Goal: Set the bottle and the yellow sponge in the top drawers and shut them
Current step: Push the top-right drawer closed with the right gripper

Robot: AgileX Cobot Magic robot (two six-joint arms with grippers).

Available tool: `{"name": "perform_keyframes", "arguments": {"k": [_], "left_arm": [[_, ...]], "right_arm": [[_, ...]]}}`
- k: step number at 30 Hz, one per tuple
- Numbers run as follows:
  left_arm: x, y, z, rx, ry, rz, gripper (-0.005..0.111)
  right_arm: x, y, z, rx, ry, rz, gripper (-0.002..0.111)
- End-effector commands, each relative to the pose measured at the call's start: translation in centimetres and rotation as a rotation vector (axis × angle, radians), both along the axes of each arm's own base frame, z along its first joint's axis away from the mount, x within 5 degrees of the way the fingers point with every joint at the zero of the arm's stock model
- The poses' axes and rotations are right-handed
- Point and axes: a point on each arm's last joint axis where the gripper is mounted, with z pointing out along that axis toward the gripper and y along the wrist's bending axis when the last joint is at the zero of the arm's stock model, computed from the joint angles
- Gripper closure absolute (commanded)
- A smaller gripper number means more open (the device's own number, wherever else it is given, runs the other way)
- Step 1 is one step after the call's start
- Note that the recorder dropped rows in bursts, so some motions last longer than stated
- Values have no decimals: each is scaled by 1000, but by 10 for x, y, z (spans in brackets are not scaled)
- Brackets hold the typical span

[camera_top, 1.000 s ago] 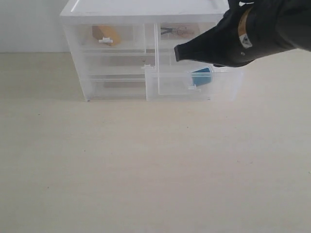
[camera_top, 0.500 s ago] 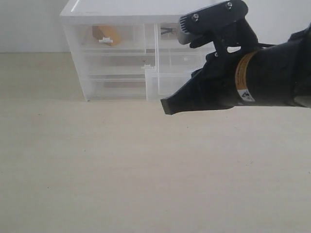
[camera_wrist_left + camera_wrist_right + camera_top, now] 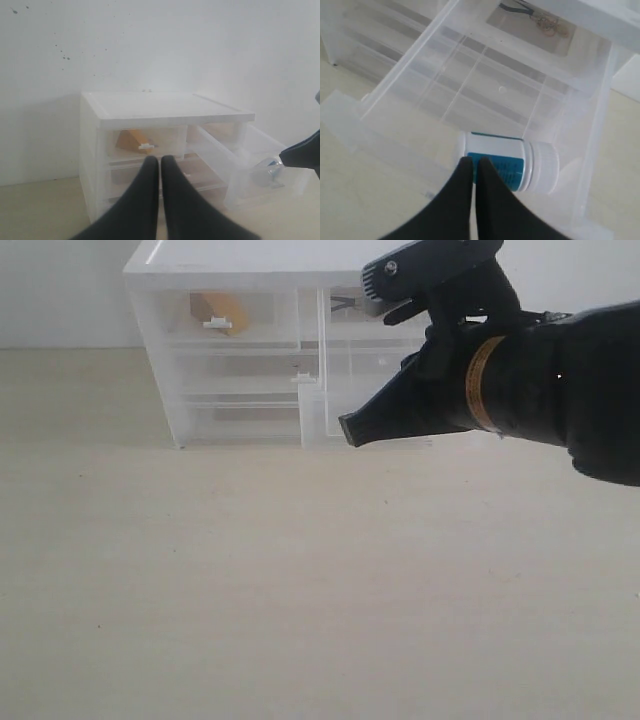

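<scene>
Bench (image 3: 250,590): wide and pale, and the cabinet stands at its far side.
Cabinet (image 3: 250,255): white see-through plastic.
Right arm (image 3: 540,390): big and black. It reaches across in front of the cabinet's right half, and its tip points down at the front of the open drawer.
Right top drawer (image 3: 395,150): pulled far out, with the bottle inside.
Left top drawer (image 3: 165,137): pushed in, with the yellow sponge inside.
Job now: I think it is to shut the right top drawer.
How to do it well: press the middle of the drawer's front and push straight back and slowly, so it does not jam or shove the cabinet.
Bottle (image 3: 510,162): lies on its side near the drawer's front wall. It may roll.
Yellow sponge (image 3: 218,308): sits just behind the left drawer's little handle.
Right pincer (image 3: 472,162): tips together, holding nothing. I cannot tell if it touches the drawer.
Left pincer (image 3: 160,161): tips together, empty, well back from the cabinet.
</scene>
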Motion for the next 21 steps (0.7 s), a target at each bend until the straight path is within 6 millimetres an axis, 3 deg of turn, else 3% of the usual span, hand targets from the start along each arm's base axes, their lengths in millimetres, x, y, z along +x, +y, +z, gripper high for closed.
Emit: {"name": "perform_keyframes", "arguments": {"k": [1,10,18,21], "left_arm": [[-1,0,-1,-10,0,0,103],[-1,0,-2,-9,2,1,103],[-1,0,-2,-16,1,-3,103],[-1,0,-2,-16,1,-3,103]], "right_arm": [[4,0,1,2,-11,-33,106],[-31,2,37,157,10,85,106],[-17,17,-4,-41,81,100,106],[-8,16,-7,-91,37,30,106]]}}
